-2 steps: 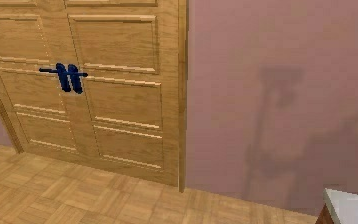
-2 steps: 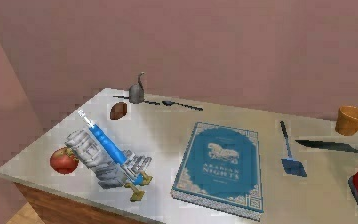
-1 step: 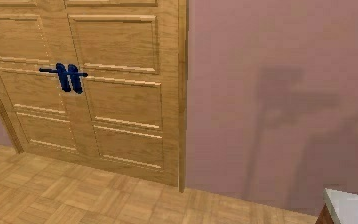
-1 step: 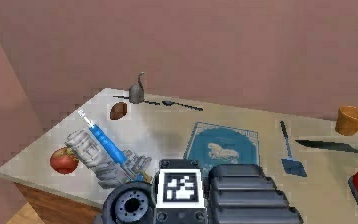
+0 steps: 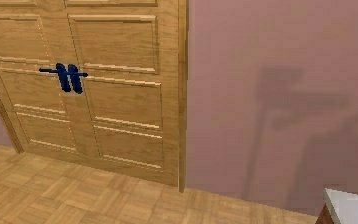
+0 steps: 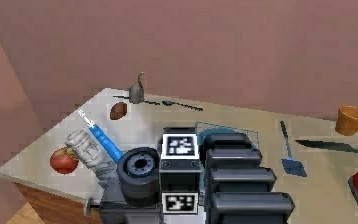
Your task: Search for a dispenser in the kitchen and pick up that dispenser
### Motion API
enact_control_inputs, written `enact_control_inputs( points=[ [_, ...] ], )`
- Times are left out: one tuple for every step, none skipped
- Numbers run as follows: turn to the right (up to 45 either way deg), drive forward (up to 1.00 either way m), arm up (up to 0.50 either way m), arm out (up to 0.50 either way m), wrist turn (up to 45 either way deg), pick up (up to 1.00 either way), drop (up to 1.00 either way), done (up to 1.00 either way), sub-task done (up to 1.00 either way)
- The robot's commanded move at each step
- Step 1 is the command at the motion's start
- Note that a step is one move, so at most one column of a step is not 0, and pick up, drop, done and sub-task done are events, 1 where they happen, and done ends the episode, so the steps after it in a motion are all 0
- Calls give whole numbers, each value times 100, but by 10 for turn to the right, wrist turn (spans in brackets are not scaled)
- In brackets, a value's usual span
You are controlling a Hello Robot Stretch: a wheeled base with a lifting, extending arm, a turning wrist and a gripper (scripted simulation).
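Standing well left of the pale desk [image 5: 349,203] corner in the forward view, a panelled wooden double door [image 5: 107,85] carries dark blue handles [image 5: 65,77]. In the arm side view, the small grey thin-necked dispenser [image 6: 138,92] stands upright near the desk's far edge. A round red apple [image 6: 64,160] lies at the desk's left end. The gripper [image 6: 115,160] reaches toward that end, and I cannot tell how its fingers stand or whether they hold anything.
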Motion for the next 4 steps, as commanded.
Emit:
enact_control_inputs(
  points=[
    [0, 0, 0, 0, 450, 0, 0, 0, 0],
    [0, 0, 0, 0, 450, 0, 0, 0, 0],
    [0, 0, 0, 0, 450, 0, 0, 0, 0],
    [0, 0, 0, 0, 210, 0, 0, 0, 0]
  ],
)
